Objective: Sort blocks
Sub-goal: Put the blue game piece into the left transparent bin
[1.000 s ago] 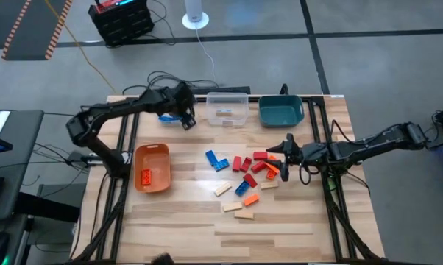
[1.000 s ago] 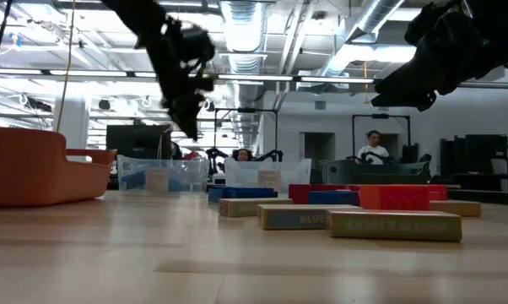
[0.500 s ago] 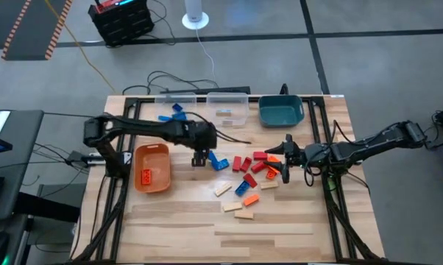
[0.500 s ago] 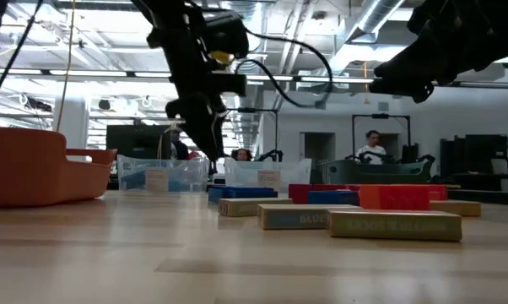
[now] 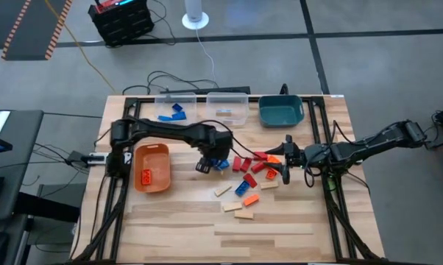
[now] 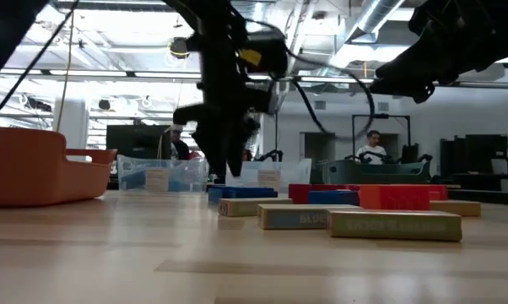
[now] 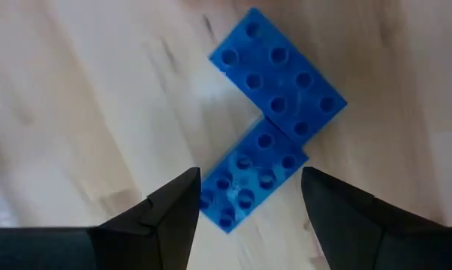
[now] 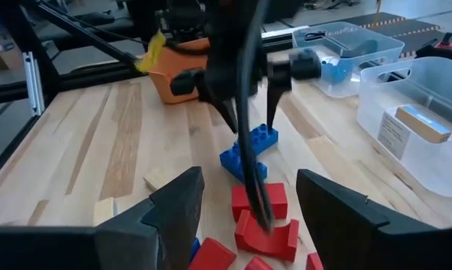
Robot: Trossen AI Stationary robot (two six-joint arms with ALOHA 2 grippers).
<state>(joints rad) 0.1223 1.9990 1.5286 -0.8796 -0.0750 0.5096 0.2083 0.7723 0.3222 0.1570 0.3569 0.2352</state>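
Note:
Two blue bricks (image 7: 275, 105) lie flat on the table, joined in an L. My left gripper (image 7: 248, 187) hangs open just above them, pointing down, one finger on either side of the nearer brick's end (image 7: 230, 206) and touching nothing. In the high view this gripper (image 5: 209, 162) is left of the block pile. Red (image 5: 243, 163), orange (image 5: 251, 199), blue (image 5: 241, 188) and tan (image 5: 232, 207) blocks lie scattered at mid-table. My right gripper (image 5: 284, 163) waits open above the pile's right side, roughly level.
An orange bin (image 5: 151, 167) holding an orange brick stands at the left. Along the far edge are a clear bin (image 5: 174, 110) with blue bricks, a clear bin (image 5: 227, 109) with a tan piece, and a teal bin (image 5: 280, 110). Bare wood lies near the front edge.
My left gripper has swung from beside the far clear bin toward the table's near and right side, dropped lower and rolled about its own axis. It now hangs over the two blue bricks. The blocks have not moved.

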